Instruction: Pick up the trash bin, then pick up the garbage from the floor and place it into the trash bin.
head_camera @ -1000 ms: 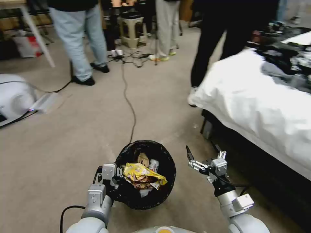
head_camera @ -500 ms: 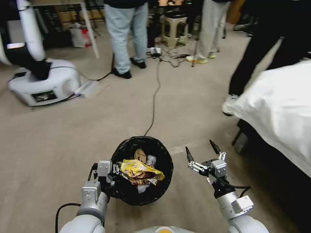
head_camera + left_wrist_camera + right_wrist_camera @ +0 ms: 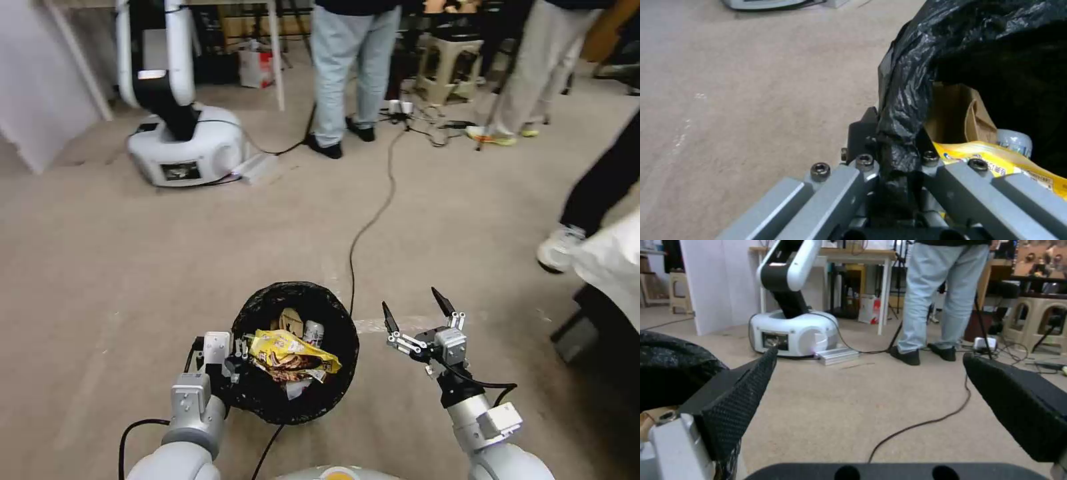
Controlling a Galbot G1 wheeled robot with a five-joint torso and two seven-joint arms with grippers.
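Left tool (image 3: 230, 365) clamped on trash bin (image 3: 293, 307) rim; right tool (image 3: 413, 318) open, empty. Next: locate remaining floor garbage.

Grey metal arms, black cables, black-tipped right tool (image 3: 413, 311), hex screws

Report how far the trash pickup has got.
Done: the left gripper is clamped on the bag-lined rim of the trash bin, which holds a yellow wrapper, brown paper and a small bottle. In hand: the right gripper is open and empty beside the bin. Left: no litter shows on the floor ahead.
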